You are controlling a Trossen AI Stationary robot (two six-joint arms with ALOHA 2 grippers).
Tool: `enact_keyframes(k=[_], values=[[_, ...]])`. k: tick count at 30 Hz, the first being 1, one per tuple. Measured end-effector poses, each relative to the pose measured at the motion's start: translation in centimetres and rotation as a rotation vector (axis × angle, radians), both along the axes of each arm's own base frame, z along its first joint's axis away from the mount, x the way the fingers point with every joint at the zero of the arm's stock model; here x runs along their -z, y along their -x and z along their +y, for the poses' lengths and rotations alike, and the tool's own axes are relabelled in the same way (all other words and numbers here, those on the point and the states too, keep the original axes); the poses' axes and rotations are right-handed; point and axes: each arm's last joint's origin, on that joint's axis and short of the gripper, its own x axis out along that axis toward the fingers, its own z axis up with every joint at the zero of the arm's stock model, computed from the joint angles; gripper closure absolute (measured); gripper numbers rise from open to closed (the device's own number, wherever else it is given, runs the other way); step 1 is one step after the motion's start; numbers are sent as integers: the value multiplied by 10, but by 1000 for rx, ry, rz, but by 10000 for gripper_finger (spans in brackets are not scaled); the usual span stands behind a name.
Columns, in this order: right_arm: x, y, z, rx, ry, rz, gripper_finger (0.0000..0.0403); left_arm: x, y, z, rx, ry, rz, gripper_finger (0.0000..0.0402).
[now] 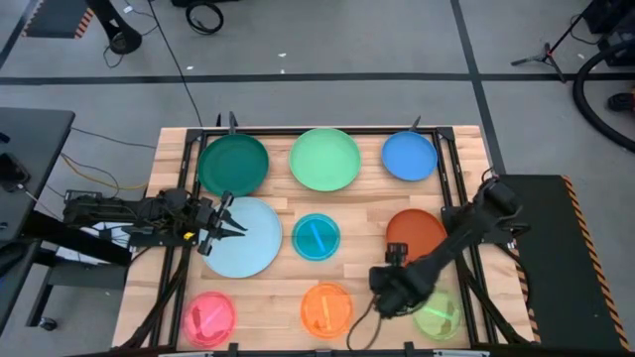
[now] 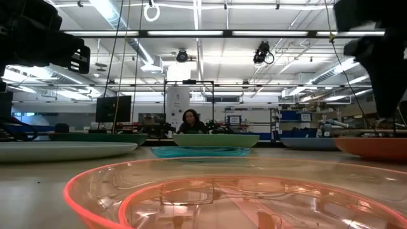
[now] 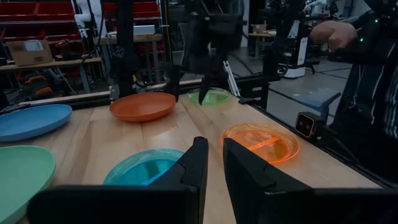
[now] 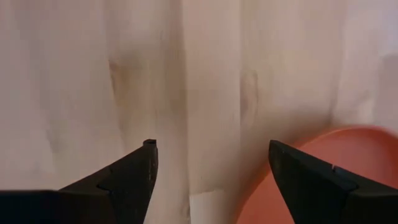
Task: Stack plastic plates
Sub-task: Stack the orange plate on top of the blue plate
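Note:
Nine plates lie singly on the wooden table. Dark green (image 1: 233,164), light green (image 1: 324,159) and blue (image 1: 409,156) lie along the far edge. Pale blue (image 1: 248,243), small teal (image 1: 316,237) and red-orange (image 1: 417,235) lie in the middle. Pink (image 1: 209,317), orange (image 1: 326,308) and lime (image 1: 439,315) lie along the near edge. My left gripper (image 1: 233,223) hovers level over the pale blue plate, slightly open and empty (image 3: 211,165). My right gripper (image 1: 389,293) points down over bare wood between the orange and lime plates, open and empty (image 4: 211,162), with the red-orange plate's rim (image 4: 348,146) beside one finger.
A black frame (image 1: 451,169) runs around the table's edges. A person (image 3: 367,62) stands beyond the table's near right side. Bare wood shows between the plates, most of it between the pink and orange plates.

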Motion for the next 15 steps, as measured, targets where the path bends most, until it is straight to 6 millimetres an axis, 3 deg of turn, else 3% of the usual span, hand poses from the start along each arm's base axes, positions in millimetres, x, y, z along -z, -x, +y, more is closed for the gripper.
enact_keyframes(k=[3,9,12,15], values=[[-1,-2,-12,46,-2,71,88,0,0,0,0,0,0,343],[-24,9,-32,215,84,52,90,0,0,0,0,0,0,343],[-17,15,-38,285,85,44,95,0,0,0,0,0,0,343],[2,18,-42,346,39,60,103,0,0,0,0,0,0,343]])
